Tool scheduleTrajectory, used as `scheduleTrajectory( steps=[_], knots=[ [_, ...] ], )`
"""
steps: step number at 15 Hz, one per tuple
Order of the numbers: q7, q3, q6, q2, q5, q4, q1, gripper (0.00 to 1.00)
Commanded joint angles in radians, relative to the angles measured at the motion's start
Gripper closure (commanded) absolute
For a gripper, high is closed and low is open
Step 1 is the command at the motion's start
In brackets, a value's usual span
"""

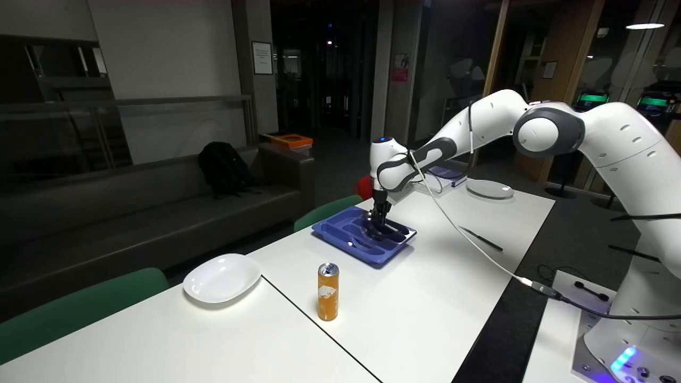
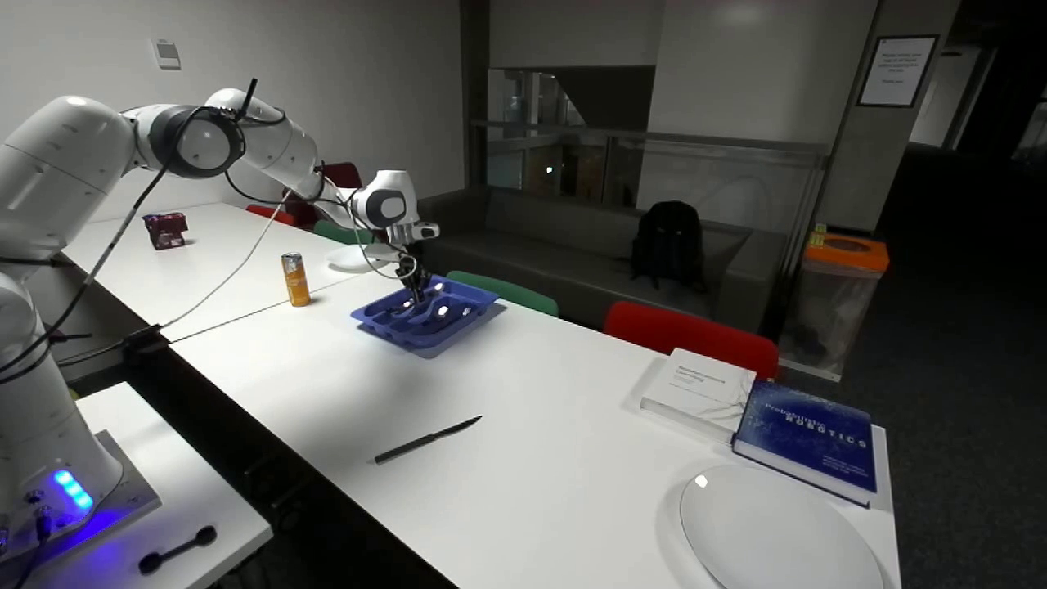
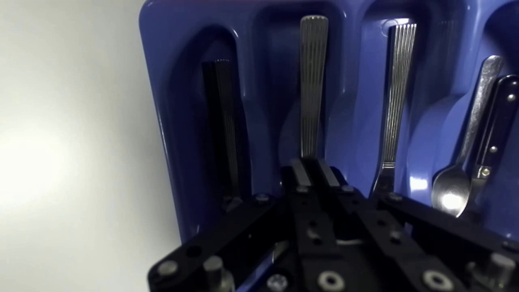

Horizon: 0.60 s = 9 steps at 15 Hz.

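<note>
Blue plastic forms the tray (image 3: 162, 28) on the surface (image 3: 69, 121); in its second compartment (image 3: 277, 61) from the wrist view's left lies a ribbed utensil (image 3: 313, 81). The pincer (image 3: 315, 172) looks closed on it, though black fingers (image 3: 305, 202) hide the contact. Placing it in the tray seems the step in hand; the next move would call for opening the fingers to let it go.

Orange can (image 1: 328, 292) upright on desk (image 1: 229, 340), white dish (image 1: 222, 279) near it. Blue book (image 2: 808, 433) just beside white book (image 2: 701, 388), round plate (image 2: 777, 532) near both. Black backpack (image 2: 669, 245) on sofa (image 2: 540, 258), orange-topped bin (image 2: 834, 294) nearby.
</note>
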Motion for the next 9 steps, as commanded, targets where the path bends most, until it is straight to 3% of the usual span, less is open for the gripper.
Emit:
scheduleTrajectory(
  steps=[1, 6, 7, 9],
  knots=[
    [-0.006, -0.012, -0.002, 0.002, 0.011, 0.002, 0.01, 0.92],
    [-0.006, -0.012, -0.002, 0.005, 0.011, 0.002, 0.011, 0.92],
    [-0.006, -0.012, -0.002, 0.005, 0.011, 0.002, 0.011, 0.98],
    [-0.012, -0.012, -0.019, 0.02, 0.01, 0.024, 0.011, 0.98]
  ],
)
